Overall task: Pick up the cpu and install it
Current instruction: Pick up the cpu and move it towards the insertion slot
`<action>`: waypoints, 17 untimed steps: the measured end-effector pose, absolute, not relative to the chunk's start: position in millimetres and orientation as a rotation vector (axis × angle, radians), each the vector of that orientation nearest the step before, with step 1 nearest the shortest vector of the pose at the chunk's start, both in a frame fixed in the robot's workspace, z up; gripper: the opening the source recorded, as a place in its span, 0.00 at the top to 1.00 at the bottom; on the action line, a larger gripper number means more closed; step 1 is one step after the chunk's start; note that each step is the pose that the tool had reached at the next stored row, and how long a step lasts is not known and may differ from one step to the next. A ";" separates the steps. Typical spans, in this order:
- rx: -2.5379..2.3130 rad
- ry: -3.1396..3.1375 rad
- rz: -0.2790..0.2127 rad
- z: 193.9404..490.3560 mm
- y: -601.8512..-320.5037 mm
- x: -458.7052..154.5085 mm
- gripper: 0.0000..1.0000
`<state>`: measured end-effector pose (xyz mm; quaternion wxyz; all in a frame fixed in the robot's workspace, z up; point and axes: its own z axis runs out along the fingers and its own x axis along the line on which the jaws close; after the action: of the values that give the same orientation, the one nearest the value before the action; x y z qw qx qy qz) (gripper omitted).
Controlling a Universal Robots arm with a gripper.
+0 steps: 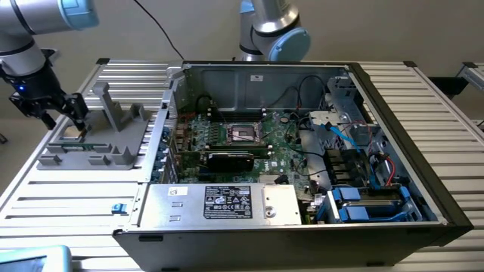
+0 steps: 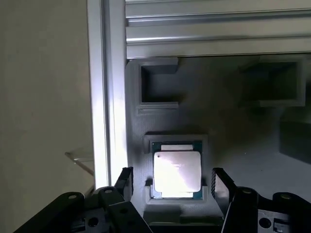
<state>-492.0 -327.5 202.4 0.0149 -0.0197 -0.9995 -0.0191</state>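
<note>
Pale beige wall backs a slatted aluminium bench (image 1: 423,113). Over the bench's end at the exterior view's left, the gripper (image 2: 172,187) hangs with its fingers spread wide, one on each side of the cpu (image 2: 177,172), clear of it and holding nothing. The cpu lies flat, shiny top up, in a square recess of a grey holder (image 1: 113,150). Just beside the holder stands an open computer case (image 1: 257,85), with a dark socket (image 1: 243,133) on its motherboard.

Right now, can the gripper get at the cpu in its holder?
Probably yes. The gripper is open, one finger on each side of the cpu, which lies bare in the grey holder. Nothing seems to cover it.
</note>
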 end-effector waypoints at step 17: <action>-0.062 -3.089 -0.092 190.6 -328.4 -486.0 0.24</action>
<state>-486.0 -328.4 190.6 0.0253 -0.0200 -0.9990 -0.0297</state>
